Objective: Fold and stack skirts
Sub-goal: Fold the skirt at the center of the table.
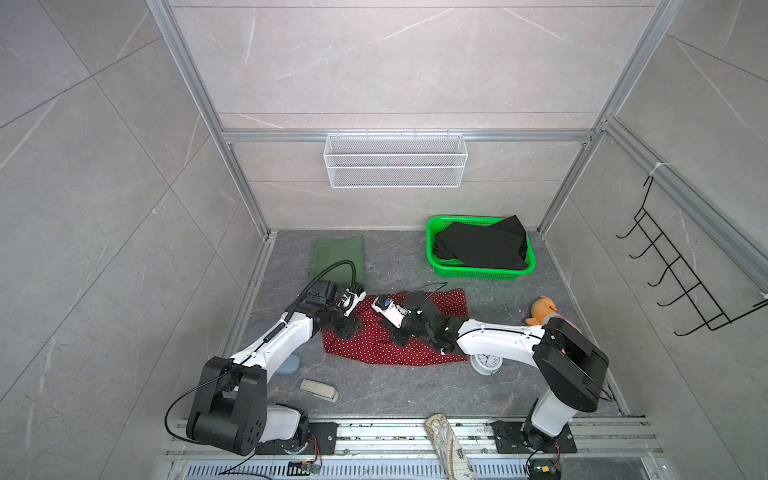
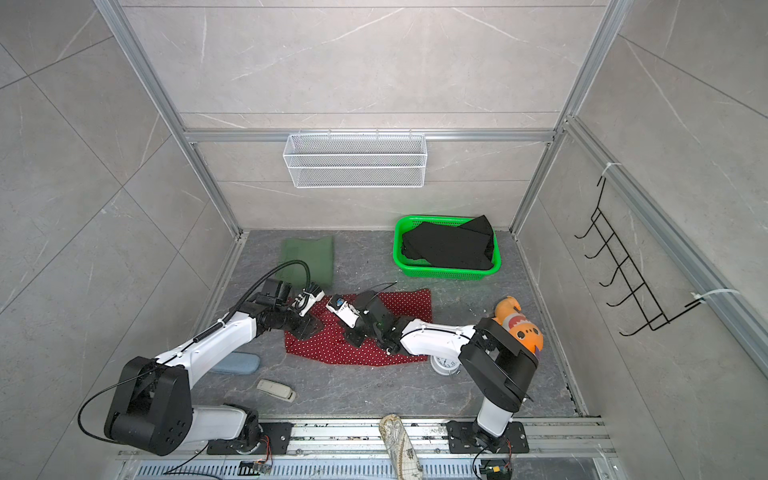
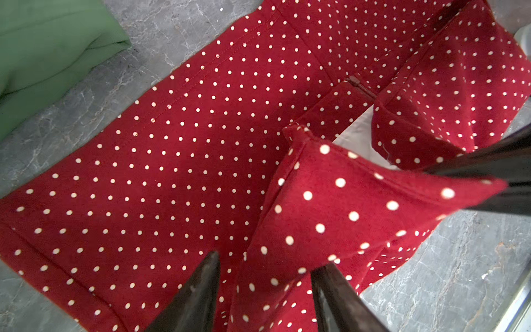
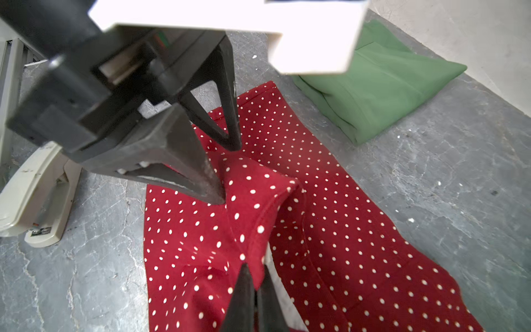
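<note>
Near edge: a patterned cloth roll (image 1: 449, 446) lies across the front rail (image 1: 374, 432). Just past it a beige stapler (image 1: 319, 390) sits left of centre, with a blue pad (image 1: 289, 365) further left, partly under the left arm. A white clock (image 1: 485, 364) is tucked under the right arm, just beside the near right corner of the red dotted skirt (image 1: 374, 351).

That skirt is spread mid-table, and both arms reach over it and cover its middle. The right gripper (image 4: 257, 276) is pinched closed on a raised fold of the red cloth, with white lining showing. The left gripper (image 4: 227, 172) is part open, one jaw on each side of the fold's tip and no visible squeeze.

An orange plush fish (image 2: 517, 322) is at the right, behind the right arm. The folded green skirt (image 1: 336, 255) lies far left, with the left arm's cable crossing in front of it. Far right, the black skirt (image 1: 482, 247) is heaped in a green basket (image 1: 431, 249). A wire basket (image 1: 395, 160) hangs on the far wall and a hook rack (image 1: 681, 270) on the right wall.
</note>
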Controlling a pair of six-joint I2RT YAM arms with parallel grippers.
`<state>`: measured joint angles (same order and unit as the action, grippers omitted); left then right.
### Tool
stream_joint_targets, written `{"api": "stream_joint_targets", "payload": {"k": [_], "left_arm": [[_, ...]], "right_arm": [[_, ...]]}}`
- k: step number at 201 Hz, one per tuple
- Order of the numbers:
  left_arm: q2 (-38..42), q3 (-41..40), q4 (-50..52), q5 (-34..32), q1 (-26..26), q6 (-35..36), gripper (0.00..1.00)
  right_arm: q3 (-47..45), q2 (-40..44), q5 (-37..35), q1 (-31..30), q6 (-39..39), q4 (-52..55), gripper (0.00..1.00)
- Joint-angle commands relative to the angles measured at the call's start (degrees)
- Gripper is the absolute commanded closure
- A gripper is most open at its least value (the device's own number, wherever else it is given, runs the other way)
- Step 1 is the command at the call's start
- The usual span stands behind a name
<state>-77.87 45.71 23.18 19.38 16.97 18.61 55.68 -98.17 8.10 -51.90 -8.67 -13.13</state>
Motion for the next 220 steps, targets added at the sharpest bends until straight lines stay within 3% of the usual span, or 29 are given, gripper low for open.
{"api": "stream_joint_targets", "payload": {"k": [1,31,61,101,137,166,220], "left_arm": [[0.21,1.84,-1.75,3.49,-0.35,1.67,0.56],[1.25,1.05,-2.75,4.08,-0.31,2.24,0.85],[2.74,0.43,-3.58,4.35,-0.29,2.4,1.0],[6.19,-0.65,-4.32,5.35,0.24,3.45,1.0],[12.35,-3.7,-6.93,6.6,1.72,6.09,1.0],[16.09,-5.73,-8.41,7.43,2.53,7.96,1.0],[17.84,-6.32,-8.59,6.99,3.77,9.76,1.0]], "right_arm": [[0.02,1.33,-0.54,-0.35,-0.48,-0.24,1.0],[1.35,0.39,-0.46,-0.38,-0.32,0.76,1.0],[2.09,-0.05,-1.04,-0.31,-0.5,1.75,0.98],[3.16,1.46,-1.79,-0.17,-2.65,5.01,0.87],[5.67,4.38,1.32,1.78,-6.56,9.92,0.74],[9.02,5.61,3.62,4.1,-11.41,14.86,0.69],[12.74,6.76,15.98,8.98,-21.49,18.61,0.64]]}}
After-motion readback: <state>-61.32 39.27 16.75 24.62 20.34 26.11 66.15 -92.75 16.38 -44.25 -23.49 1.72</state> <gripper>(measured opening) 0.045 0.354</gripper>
